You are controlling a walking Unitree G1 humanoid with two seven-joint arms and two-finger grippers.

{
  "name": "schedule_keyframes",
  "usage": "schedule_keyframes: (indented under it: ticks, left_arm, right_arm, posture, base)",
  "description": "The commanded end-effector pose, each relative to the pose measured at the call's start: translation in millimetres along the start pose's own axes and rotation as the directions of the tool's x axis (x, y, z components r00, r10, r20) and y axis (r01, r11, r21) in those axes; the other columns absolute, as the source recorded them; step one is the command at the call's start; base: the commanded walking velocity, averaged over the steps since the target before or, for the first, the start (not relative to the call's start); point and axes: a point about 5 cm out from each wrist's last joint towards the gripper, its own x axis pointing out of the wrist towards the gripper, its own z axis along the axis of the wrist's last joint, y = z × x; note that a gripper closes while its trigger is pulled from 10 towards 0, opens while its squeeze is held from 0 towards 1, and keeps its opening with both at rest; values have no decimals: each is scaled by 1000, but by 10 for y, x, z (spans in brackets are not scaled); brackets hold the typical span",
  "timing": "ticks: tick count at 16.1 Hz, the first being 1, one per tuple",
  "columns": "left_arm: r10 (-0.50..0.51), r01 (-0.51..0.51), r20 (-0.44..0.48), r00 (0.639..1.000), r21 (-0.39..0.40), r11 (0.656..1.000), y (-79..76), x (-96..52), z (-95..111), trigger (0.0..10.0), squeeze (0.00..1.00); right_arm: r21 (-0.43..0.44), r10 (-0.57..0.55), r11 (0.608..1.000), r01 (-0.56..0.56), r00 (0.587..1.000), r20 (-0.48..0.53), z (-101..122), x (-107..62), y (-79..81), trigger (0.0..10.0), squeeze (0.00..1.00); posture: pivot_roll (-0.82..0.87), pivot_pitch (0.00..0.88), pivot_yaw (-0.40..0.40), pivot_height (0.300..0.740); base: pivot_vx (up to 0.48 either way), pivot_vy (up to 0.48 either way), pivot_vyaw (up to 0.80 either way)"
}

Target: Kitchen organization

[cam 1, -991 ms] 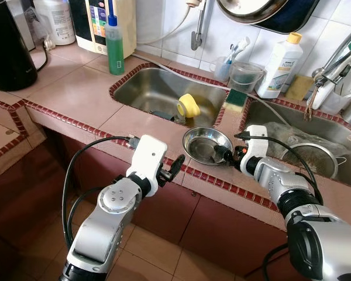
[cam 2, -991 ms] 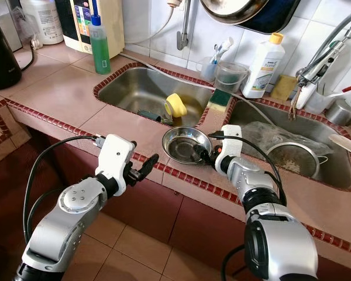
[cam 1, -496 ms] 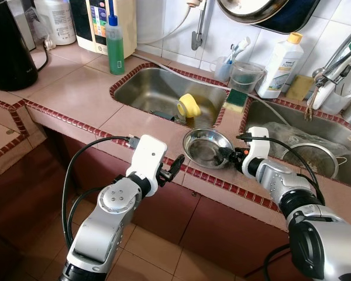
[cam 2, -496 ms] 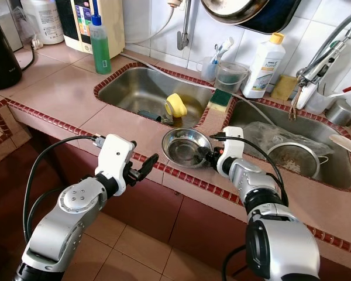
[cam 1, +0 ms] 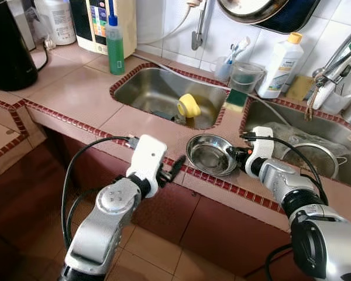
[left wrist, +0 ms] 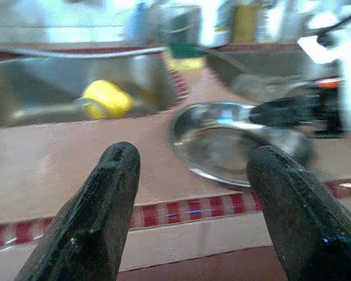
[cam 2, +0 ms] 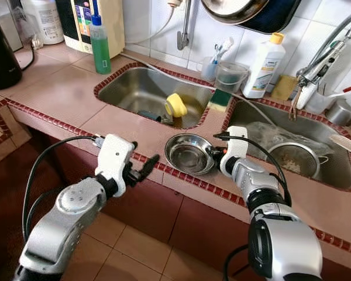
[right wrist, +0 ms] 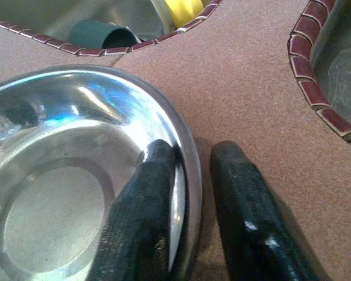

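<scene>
Since a second ago the round, shallow stainless-steel bowl (cam 1: 210,154) has slid a little along the pinkish tiled worktop (cam 1: 76,93) toward its front edge, and the right arm has drawn back with it. That bowl sits on the worktop strip in front of the divider between the two sunken steel sinks, near the red-tiled front edge. The right pincer (right wrist: 187,193) straddles the bowl's rim, one black finger inside the bowl and the other outside against the worktop (the wrist view shows this plainly). The left pincer (left wrist: 193,205) hovers at the front edge of the worktop, to the bowl's left and apart from it, its fingers spread wide with nothing between them.

Behind the bowl, the left sink (cam 1: 146,88) holds a yellow plastic cup (cam 1: 189,106) lying on its side and a dark green object beside it. Beyond the bowl, a green-and-yellow sponge (cam 1: 236,98) rests on the divider, with a white detergent bottle with a yellow cap (cam 1: 280,58) further back against the wall tiles. Far to the bowl's left stands a tall green soap bottle with a blue cap (cam 1: 114,45).
</scene>
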Motion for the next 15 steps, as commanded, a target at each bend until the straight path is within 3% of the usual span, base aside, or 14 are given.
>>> schedule_keyframes:
  ticks: [1, 2, 10, 12, 15]
  left_arm:
    - [-69, 69, 20, 997, 3, 998, -109, -2, 49, 10000, 0]
    - [-104, 103, 14, 995, 20, 994, -186, -13, 38, 10000, 0]
    - [-95, 95, -8, 995, 45, 994, -119, 0, 8, 10000, 0]
    - [-21, 21, -4, 1000, 69, 997, -18, 20, 2, 10000, 0]
    - [107, -109, 39, 993, 64, 992, 219, 44, 60, 10000, 0]
  right_arm:
    - [-1, -21, 1000, 21, 1000, 13, 65, -16, -45, 0, 0]
    - [-3, -23, 1000, 23, 1000, 14, 66, -18, -50, 0, 0]
    - [8, -29, 1000, 29, 999, 35, 114, -22, -61, 0, 0]
    - [29, -13, 1000, 10, 992, 122, 232, -28, -48, 392, 0]
    - [83, 29, 995, -56, 954, 297, 479, -44, 21, 10000, 0]
  posture:
    - [52, 28, -121, 740]
    - [54, 22, -119, 740]
    - [52, 9, -112, 740]
    - [55, 5, -116, 740]
    - [60, 0, -119, 740]
  base:
    - [0, 0, 0]
    - [0, 0, 0]
    - [0, 0, 0]
    - [0, 0, 0]
    - [0, 0, 0]
